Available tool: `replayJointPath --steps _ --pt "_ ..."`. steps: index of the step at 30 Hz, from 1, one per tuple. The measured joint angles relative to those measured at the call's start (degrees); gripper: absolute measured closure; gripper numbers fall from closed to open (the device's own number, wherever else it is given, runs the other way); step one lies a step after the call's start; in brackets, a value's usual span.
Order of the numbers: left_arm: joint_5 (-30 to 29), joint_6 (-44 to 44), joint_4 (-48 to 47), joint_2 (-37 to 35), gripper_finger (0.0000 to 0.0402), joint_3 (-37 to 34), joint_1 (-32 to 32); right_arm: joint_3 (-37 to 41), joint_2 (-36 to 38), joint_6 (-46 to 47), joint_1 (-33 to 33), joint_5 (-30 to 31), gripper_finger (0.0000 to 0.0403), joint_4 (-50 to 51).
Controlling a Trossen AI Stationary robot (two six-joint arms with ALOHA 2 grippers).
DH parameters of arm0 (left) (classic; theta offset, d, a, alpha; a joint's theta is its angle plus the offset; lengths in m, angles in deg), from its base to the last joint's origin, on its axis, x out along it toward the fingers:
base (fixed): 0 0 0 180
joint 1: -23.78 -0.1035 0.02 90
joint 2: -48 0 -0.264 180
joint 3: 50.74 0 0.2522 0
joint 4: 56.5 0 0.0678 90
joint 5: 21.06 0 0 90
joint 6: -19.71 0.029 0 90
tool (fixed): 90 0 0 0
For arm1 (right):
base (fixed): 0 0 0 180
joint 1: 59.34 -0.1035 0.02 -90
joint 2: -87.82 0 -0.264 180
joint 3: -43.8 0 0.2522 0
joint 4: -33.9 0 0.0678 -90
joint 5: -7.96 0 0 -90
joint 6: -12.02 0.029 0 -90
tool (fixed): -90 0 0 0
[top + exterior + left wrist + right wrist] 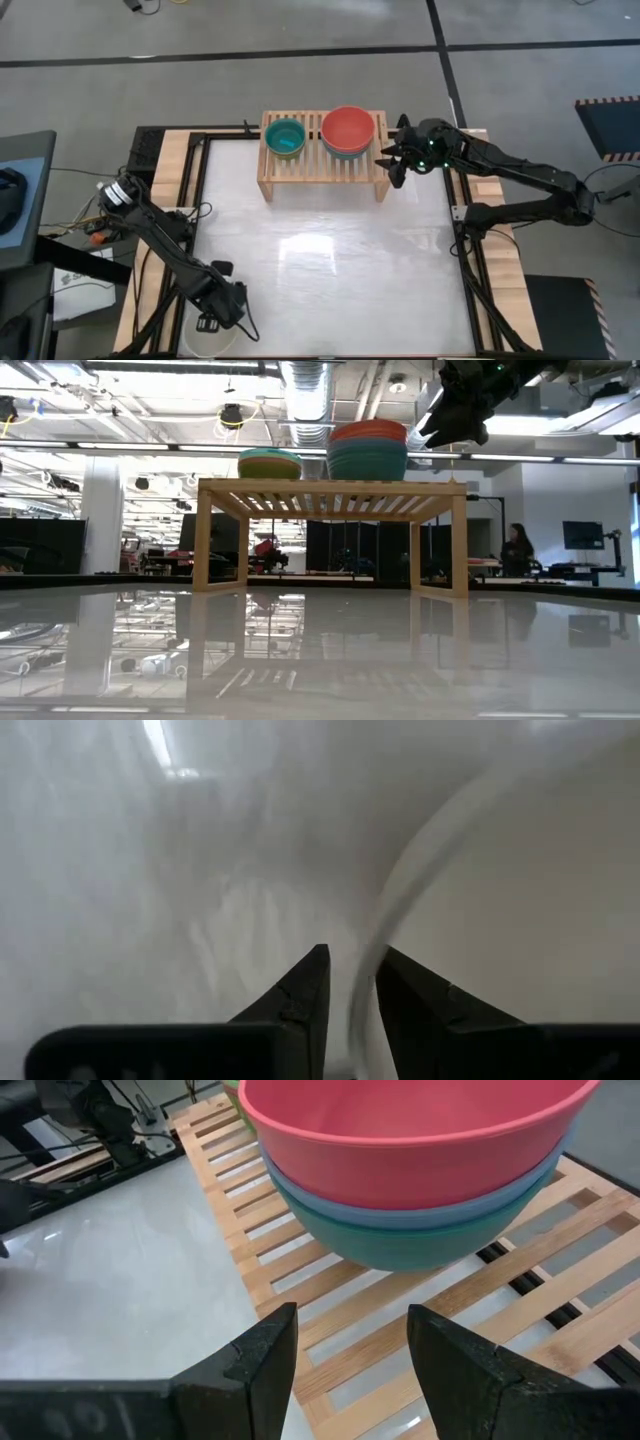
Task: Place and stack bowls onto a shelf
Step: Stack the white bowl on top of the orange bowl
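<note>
Straddling the rim of a cream bowl at the table's near edge, the left gripper works while the right gripper, fingers spread, hovers beside the red-topped stack on the far shelf

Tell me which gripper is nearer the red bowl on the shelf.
Right. The right gripper hovers just beside the red bowl at the shelf end; the left gripper is at the table's opposite near corner, on a cream bowl's rim.
</note>
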Motion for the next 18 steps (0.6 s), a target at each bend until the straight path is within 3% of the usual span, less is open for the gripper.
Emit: replayJointPath --steps 3,11,18 --pt "-0.9 3.57 0.0 0.99 0.0336 0.0 -1.18 0.0 0.0 0.12 0.0 -0.02 0.0188 0.02" --pt "-13.94 3.19 0.09 -2.19 0.0391 0.09 -9.2 0.0 -2.98 1.62 -3.27 0.87 0.0188 -0.33" --pt "-30.27 -4.24 1.02 -3.4 0.0399 1.59 -17.18 1.72 -9.81 4.0 -16.31 12.38 0.0188 -5.55"
